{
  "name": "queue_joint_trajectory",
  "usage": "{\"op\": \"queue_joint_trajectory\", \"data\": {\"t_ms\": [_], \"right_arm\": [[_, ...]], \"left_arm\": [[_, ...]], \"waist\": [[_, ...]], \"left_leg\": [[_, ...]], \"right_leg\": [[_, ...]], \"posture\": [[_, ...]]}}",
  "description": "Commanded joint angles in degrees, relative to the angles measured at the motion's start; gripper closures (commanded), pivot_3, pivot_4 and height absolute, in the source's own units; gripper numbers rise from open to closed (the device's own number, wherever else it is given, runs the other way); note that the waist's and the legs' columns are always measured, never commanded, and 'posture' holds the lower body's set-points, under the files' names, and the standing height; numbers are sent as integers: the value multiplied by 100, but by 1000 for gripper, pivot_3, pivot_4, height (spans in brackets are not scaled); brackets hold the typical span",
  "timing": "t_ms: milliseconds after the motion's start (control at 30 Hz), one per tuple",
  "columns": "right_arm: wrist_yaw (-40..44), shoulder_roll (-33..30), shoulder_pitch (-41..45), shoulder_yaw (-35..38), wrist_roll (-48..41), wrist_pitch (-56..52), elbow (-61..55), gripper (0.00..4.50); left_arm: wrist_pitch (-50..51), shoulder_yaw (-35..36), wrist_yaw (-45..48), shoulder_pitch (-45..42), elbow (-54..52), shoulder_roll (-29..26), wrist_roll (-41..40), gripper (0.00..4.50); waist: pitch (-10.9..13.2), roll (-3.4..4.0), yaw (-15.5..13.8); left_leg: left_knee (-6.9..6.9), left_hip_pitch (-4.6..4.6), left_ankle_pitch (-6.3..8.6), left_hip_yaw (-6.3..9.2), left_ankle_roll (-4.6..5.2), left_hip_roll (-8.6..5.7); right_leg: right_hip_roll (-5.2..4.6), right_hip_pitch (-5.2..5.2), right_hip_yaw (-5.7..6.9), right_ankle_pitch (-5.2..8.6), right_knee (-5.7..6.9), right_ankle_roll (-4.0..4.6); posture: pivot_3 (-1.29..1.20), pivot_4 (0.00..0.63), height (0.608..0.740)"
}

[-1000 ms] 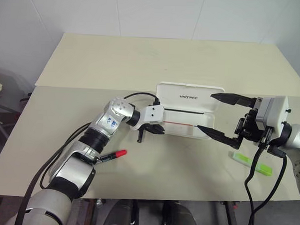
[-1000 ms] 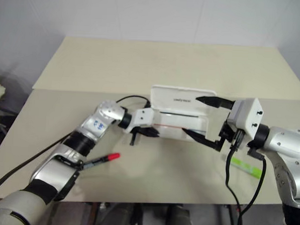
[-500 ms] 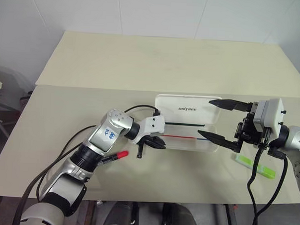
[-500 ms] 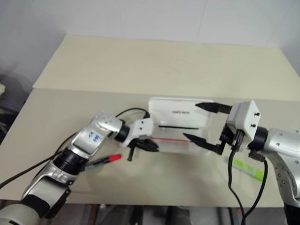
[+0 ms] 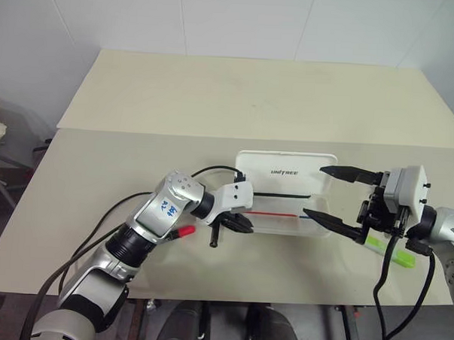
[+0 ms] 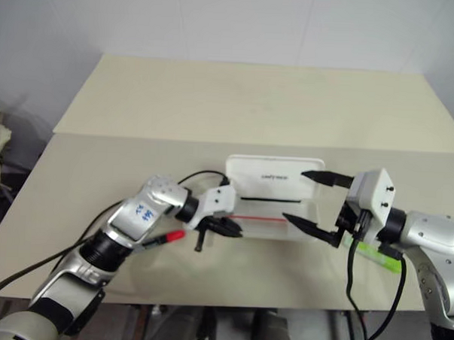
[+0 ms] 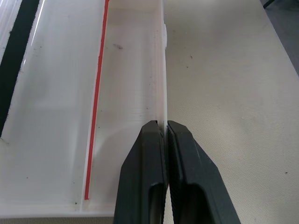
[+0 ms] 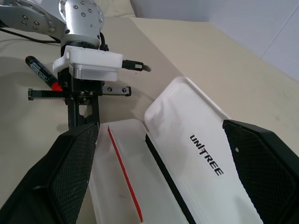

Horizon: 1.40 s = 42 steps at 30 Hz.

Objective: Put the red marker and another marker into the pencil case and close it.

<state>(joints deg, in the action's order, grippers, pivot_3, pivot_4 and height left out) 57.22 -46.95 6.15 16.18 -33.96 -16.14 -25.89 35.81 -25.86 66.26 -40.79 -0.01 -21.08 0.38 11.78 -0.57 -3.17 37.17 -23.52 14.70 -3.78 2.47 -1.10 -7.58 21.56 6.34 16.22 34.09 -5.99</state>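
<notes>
Beige tabletop [image 5: 177, 100] carries everything you need. Your flat white hard plastic pencil case [image 5: 286, 195] lies open at the middle, its lid up, and no marker is seen inside. Your left gripper [image 5: 236, 224] has its fingers pressed together, pinching the thin front wall of the case at its left end. Just beside that arm lies the black red-capped marker [image 5: 180, 232]. Your right gripper [image 5: 333, 199] hovers at the other end, fingers spread wide, empty. On its near side rests the lime-green marker [image 5: 389, 252]. Both markers and closing are left to do.

Beige table [image 5: 215, 102] carries the open pencil case [image 5: 287, 171]; red marker [image 5: 180, 232] left; green marker [image 5: 393, 252] right
</notes>
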Motion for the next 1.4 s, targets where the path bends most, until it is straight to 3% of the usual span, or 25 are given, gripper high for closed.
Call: {"op": "queue_joint_trajectory", "data": {"t_ms": [33,367,767,933,1267,1400], "right_arm": [[-124,62,-27,87,-70,54,-272,0],[-258,157,6,-37,-49,11,-294,0],[-143,96,10,-57,-183,-150,-257,0],[-111,52,-71,-48,-276,-317,-348,0],[128,190,323,-456,-207,-242,-71,0],[302,379,737,-795,-99,-87,295,0]], "left_arm": [[-101,-42,-206,-107,224,181,-54,3944],[-79,296,-299,-19,-155,451,-677,664],[-589,608,-430,606,-500,436,-1201,664],[-1104,1076,-566,1045,-811,345,-1483,664],[-983,2272,-622,1828,-1911,-703,-2254,664],[-1438,3393,-404,2695,-1948,-1711,-2310,664]], "waist": [[-1,2,-18],[-1,3,29],[-2,4,27],[-2,4,30],[-2,6,103],[-2,8,246]], "left_leg": [[1,0,0,0,0,-1],[-2,-2,-2,-1,1,0],[0,-1,-1,-2,0,0],[-4,-1,0,-1,0,0],[-6,4,18,-2,-18,4],[-14,9,17,-8,-31,6]], "right_leg": [[-1,-1,1,0,0,-1],[1,1,1,-3,-3,-2],[1,1,-2,-3,-2,-2],[0,1,-2,-3,-8,-2],[1,0,-4,-2,-6,-1],[4,4,-9,0,-7,3]], "posture": [[0,150,740],[0,150,740],[0,150,740],[0,150,740],[0,150,740],[0,150,740]]}}
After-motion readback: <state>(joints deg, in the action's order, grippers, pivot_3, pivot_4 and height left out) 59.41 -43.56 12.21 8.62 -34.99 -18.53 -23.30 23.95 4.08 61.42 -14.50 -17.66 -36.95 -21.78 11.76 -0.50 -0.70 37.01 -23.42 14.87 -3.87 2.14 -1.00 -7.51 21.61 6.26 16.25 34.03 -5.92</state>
